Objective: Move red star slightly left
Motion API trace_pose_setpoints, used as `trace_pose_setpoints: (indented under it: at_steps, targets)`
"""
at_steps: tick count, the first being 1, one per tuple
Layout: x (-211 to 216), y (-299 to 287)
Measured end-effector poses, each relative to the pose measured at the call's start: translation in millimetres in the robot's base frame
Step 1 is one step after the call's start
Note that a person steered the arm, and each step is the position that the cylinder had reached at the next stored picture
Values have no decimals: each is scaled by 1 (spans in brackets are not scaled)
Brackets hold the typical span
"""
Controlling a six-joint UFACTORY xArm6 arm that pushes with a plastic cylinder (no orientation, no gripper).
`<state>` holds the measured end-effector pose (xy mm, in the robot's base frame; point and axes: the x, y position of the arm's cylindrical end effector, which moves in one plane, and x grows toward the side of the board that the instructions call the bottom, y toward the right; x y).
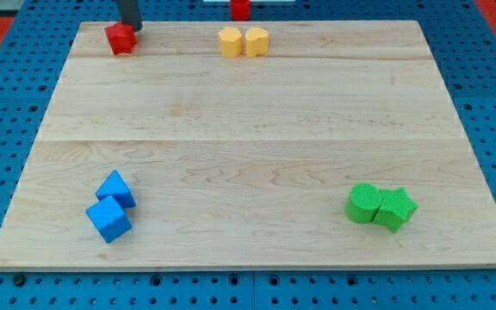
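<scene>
The red star (pixel 120 39) lies near the top left corner of the wooden board (pixel 257 103). My tip (pixel 132 25) comes down from the view's top edge and stands right at the star's upper right side, touching or nearly touching it. A second red block (pixel 240 9) sits at the view's top edge, partly cut off, just beyond the board's far edge.
Two yellow blocks (pixel 230 42) (pixel 257 41) sit side by side at the top centre. Two blue blocks (pixel 115 189) (pixel 108 219) touch at the bottom left. A green cylinder (pixel 365 203) and a green star (pixel 395 208) touch at the bottom right.
</scene>
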<state>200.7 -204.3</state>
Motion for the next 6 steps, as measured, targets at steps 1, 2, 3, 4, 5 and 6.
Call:
trace_pose_setpoints:
  at_steps: [1,2,3,4,5,6]
  targets:
    - [0,-21]
    - [0,-49]
    - [15,-75]
    - [41,-50]
    - [41,-45]
    - [33,-33]
